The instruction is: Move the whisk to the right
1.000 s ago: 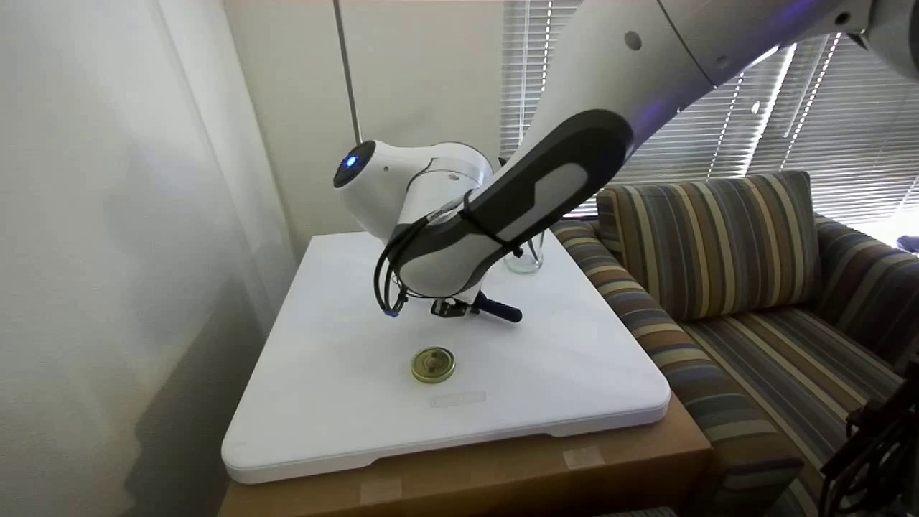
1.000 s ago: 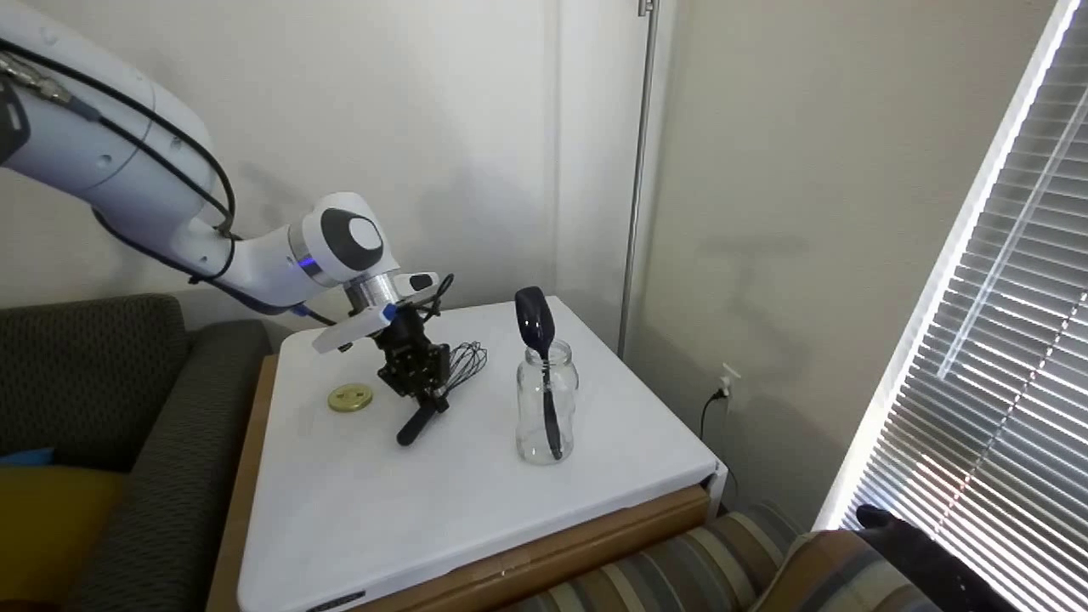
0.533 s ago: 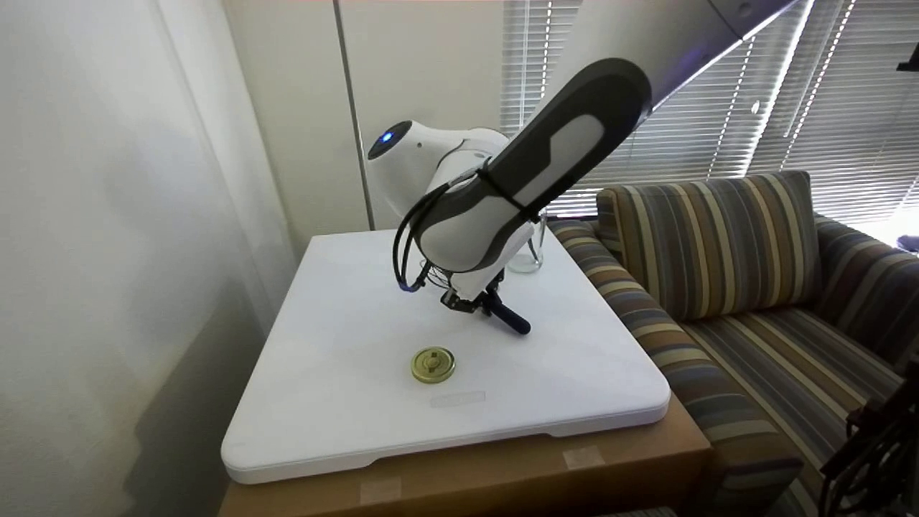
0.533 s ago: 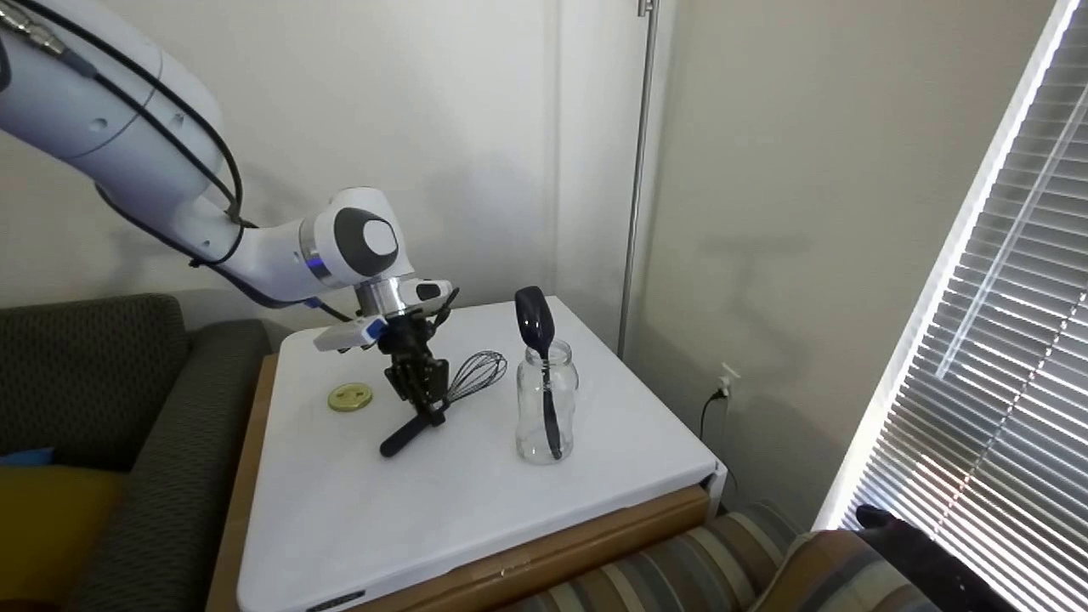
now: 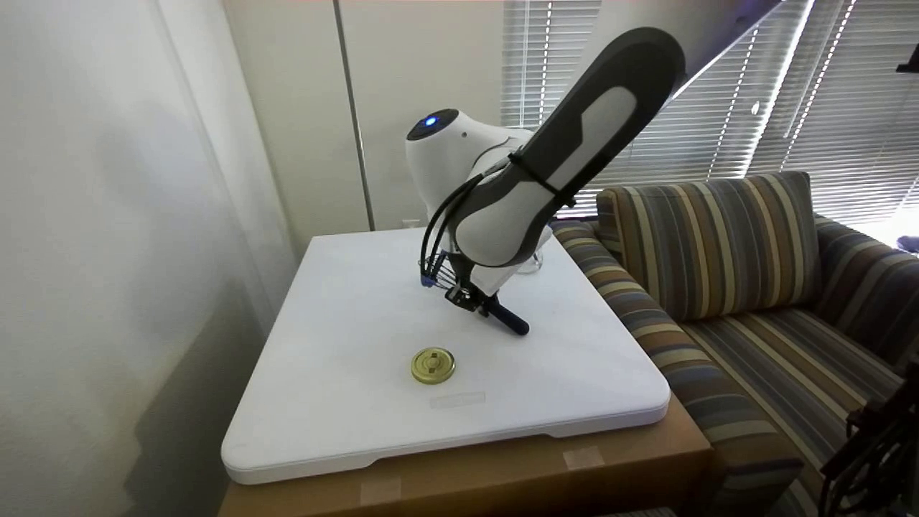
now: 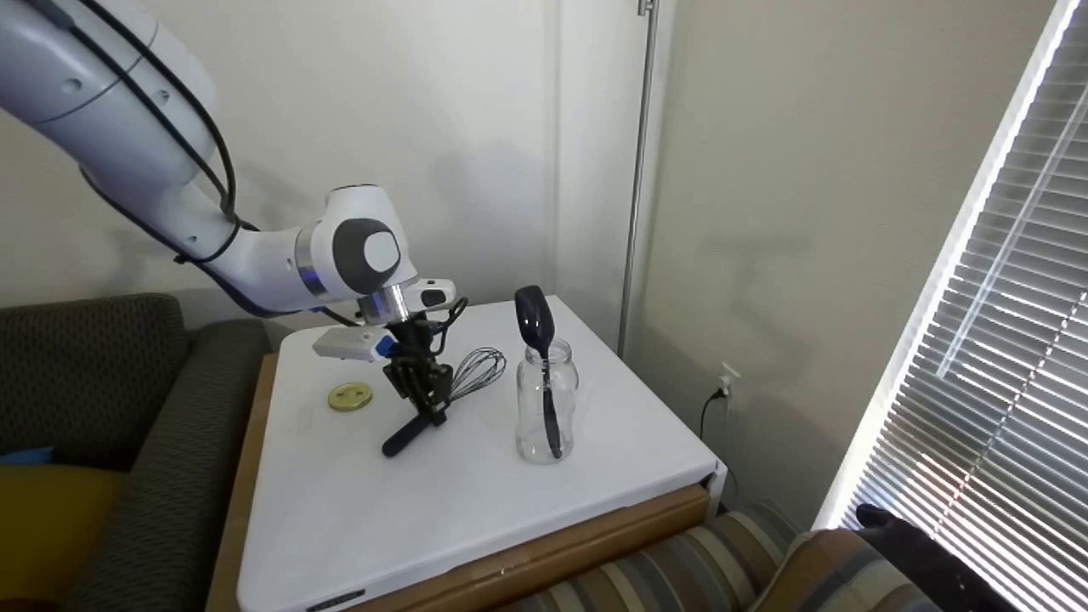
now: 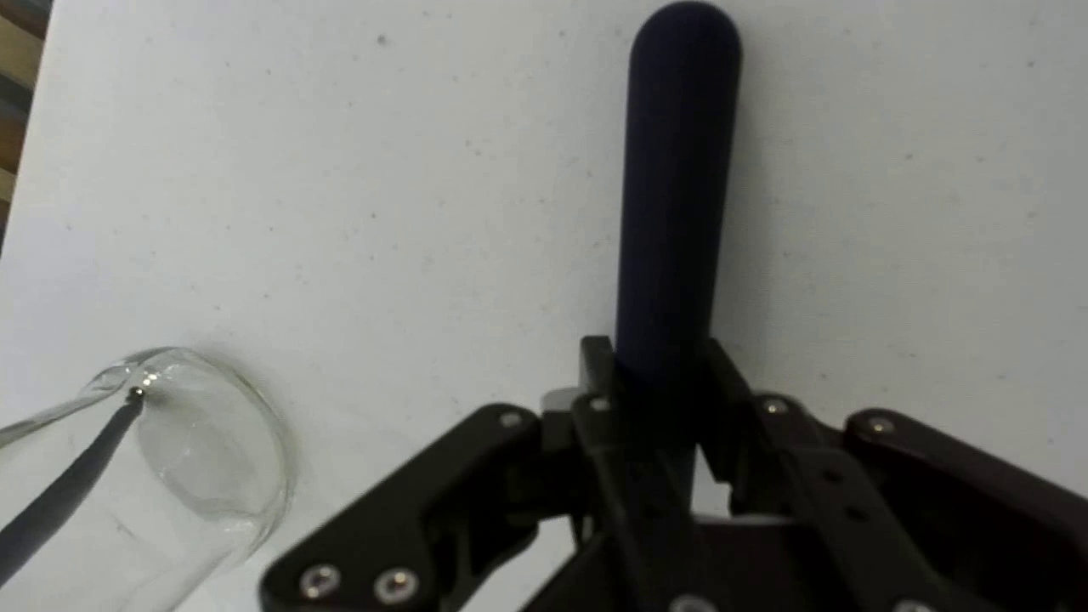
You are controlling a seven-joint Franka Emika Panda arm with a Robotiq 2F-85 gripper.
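The fingers are clamped on the whisk, one to each side of its black handle, covering its middle. It is over the white surface between a gold-coloured disc and a clear jar; whether it rests there or is raised, I cannot tell. The wire head is plain in an exterior view, but where the arm stands in front, only a few wires show, muddled with dark cables. The arm also hides the jar there, save a sliver of base, and runs out of frame in both exterior views. In the wrist view the jar is cut off at the lower left, and the dark utensil in it shows only in part. A label on the surface is too faint to read.
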